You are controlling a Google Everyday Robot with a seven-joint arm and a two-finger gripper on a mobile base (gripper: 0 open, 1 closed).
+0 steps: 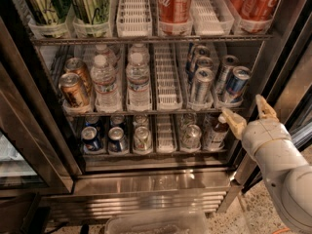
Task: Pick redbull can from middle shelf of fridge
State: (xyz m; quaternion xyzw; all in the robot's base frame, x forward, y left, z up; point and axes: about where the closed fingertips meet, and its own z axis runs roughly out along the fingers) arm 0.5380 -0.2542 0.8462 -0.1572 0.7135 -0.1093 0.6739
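Observation:
The redbull can point(237, 84), slim and blue-and-silver, stands at the front of the rightmost lane of the middle shelf point(167, 112) in the fridge point(146, 182). A second similar can point(224, 72) stands behind it. Mostly silver slim cans point(201, 84) fill the lane to its left. My gripper point(249, 115) is open and empty in front of the fridge's right side. It is just below and slightly right of the redbull can and apart from it. Its lower fingertip point(233, 121) sits at the height of the shelf's front edge.
Water bottles point(138, 79) and brown cans point(73, 89) fill the middle shelf's left lanes. Green cans point(90, 4) and red cola cans point(174, 4) stand on the tier above, short blue cans point(91, 139) below. A dark door frame point(273, 57) rises right of the can. A clear bin point(156, 222) sits on the floor.

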